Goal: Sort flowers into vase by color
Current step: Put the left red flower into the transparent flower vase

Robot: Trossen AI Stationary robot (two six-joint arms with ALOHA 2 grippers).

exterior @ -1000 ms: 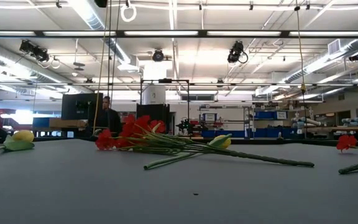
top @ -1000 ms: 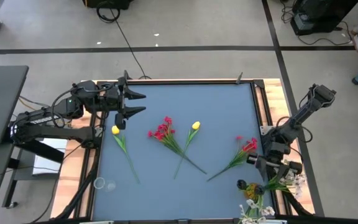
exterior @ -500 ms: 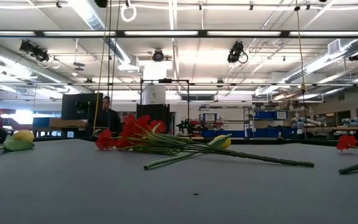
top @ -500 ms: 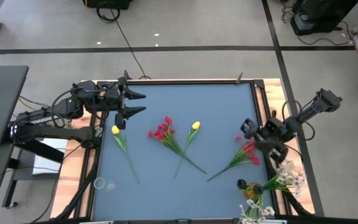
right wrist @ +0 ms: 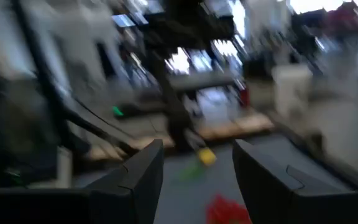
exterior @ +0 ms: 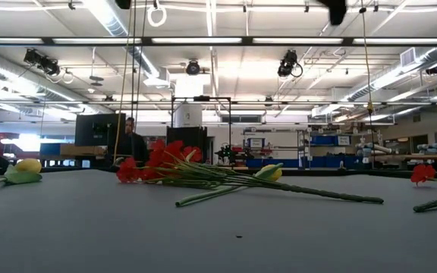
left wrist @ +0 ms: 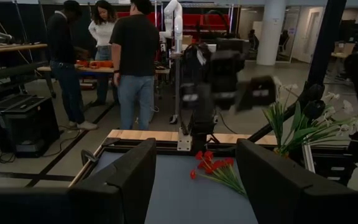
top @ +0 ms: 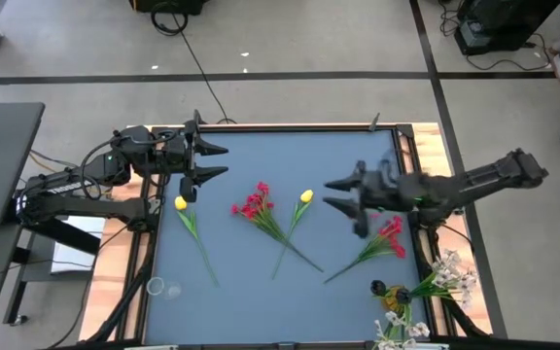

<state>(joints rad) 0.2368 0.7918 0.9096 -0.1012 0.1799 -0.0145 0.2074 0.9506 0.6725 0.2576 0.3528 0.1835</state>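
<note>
right gripper point(top: 336, 192) spread empty above the matte table point(top: 290, 156), near frilly red blossoms point(top: 389, 231).

right wrist view: motion-blurred | vase point(top: 397, 309): hidden by white sprays point(top: 447, 277), cut by edge

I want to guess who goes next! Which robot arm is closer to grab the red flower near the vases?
Probably the right arm. Its open end effector hangs over the table just beside that red flower. The left end effector, also open, waits at the far corner.
</note>
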